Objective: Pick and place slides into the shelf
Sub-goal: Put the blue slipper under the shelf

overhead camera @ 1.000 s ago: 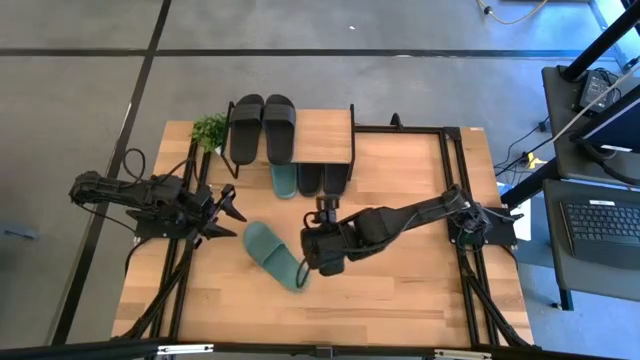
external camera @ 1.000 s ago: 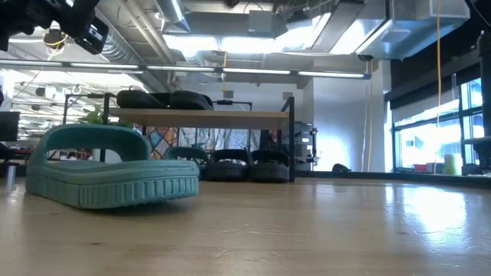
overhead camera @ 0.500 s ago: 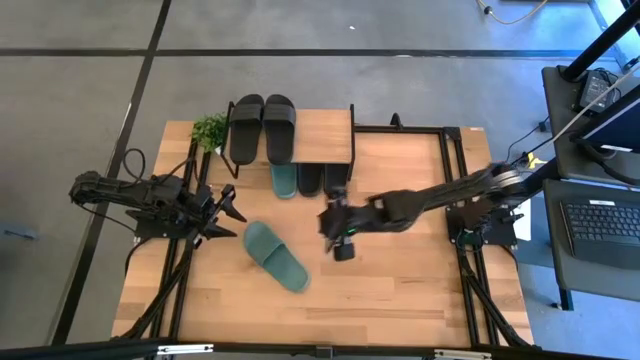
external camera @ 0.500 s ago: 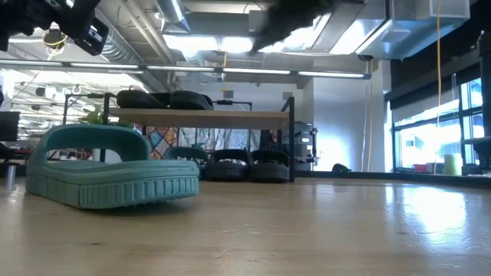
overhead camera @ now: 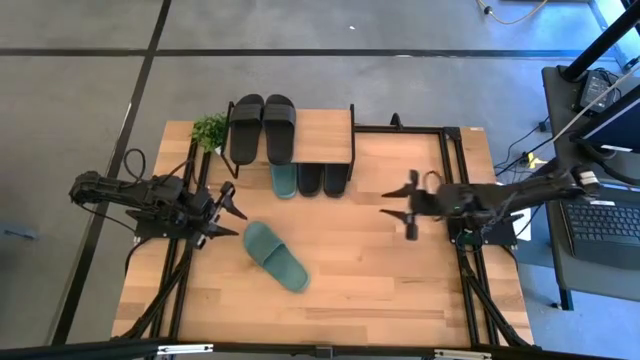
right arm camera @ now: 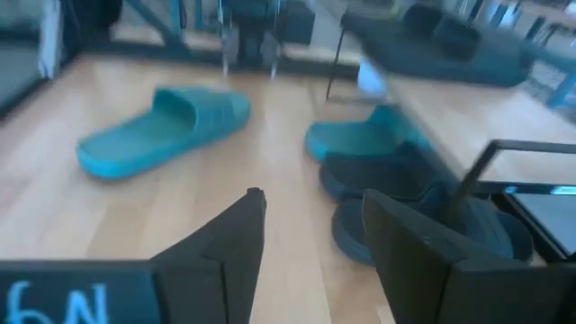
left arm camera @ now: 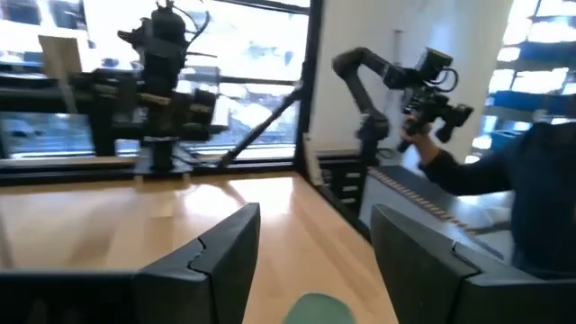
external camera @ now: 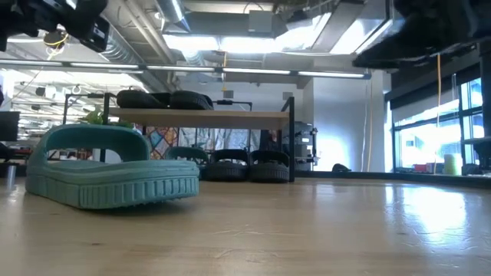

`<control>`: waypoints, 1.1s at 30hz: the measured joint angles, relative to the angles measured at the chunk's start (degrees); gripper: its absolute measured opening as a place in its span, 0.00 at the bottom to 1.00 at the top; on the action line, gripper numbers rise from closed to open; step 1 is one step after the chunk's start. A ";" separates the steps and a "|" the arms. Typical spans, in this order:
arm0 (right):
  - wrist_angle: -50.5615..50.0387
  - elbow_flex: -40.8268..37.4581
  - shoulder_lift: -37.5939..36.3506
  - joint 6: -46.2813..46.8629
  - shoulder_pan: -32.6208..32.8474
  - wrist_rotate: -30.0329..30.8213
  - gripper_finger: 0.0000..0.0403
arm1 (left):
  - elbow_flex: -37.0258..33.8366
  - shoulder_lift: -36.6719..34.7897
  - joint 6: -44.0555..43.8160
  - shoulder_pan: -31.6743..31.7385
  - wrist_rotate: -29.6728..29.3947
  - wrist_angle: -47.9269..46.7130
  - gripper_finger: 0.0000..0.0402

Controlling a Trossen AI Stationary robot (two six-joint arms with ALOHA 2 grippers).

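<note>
One teal slide (overhead camera: 275, 256) lies sole-down on the tabletop, slanted, near the middle; it also shows in the low view (external camera: 107, 178) and the right wrist view (right arm camera: 166, 130). The shelf (overhead camera: 325, 135) stands at the far edge with two black slides (overhead camera: 263, 128) on its wooden top. Under the top sit another teal slide (overhead camera: 284, 181) and two black slides (overhead camera: 323, 178). My left gripper (overhead camera: 230, 205) is open, level, to the left of the loose slide. My right gripper (overhead camera: 402, 207) is open, near the table's right side, pointing left toward the slides, with nothing between its fingers.
A small green plant (overhead camera: 210, 129) stands at the shelf's left end. Black frame rails (overhead camera: 455, 190) run along the table's left and right sides. Bare wood lies between the loose slide and my right gripper. A person's sleeve (left arm camera: 504, 189) shows in the room beyond the table.
My right gripper has drawn back fast from above the loose teal slide's near end toward the table's right edge, staying open and tipping up toward level. The teal slide lies where it was.
</note>
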 joint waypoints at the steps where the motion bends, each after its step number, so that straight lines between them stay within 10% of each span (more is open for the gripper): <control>1: 0.94 -2.08 -3.57 0.86 0.00 0.00 0.47 | 0.00 0.00 0.40 -0.02 -1.12 -0.04 0.51; 10: 0.02 -13.92 -25.90 3.54 0.02 -0.12 0.47 | 0.00 0.15 3.46 0.02 -9.37 -0.02 0.51; 20: -3.07 -17.81 -32.66 2.41 0.04 -0.20 0.47 | 0.00 2.60 2.61 0.00 -16.66 0.31 0.51; 33: -3.00 -17.81 -32.66 -9.53 0.00 -0.20 0.47 | 11.37 31.77 1.24 -3.07 -14.88 14.29 0.51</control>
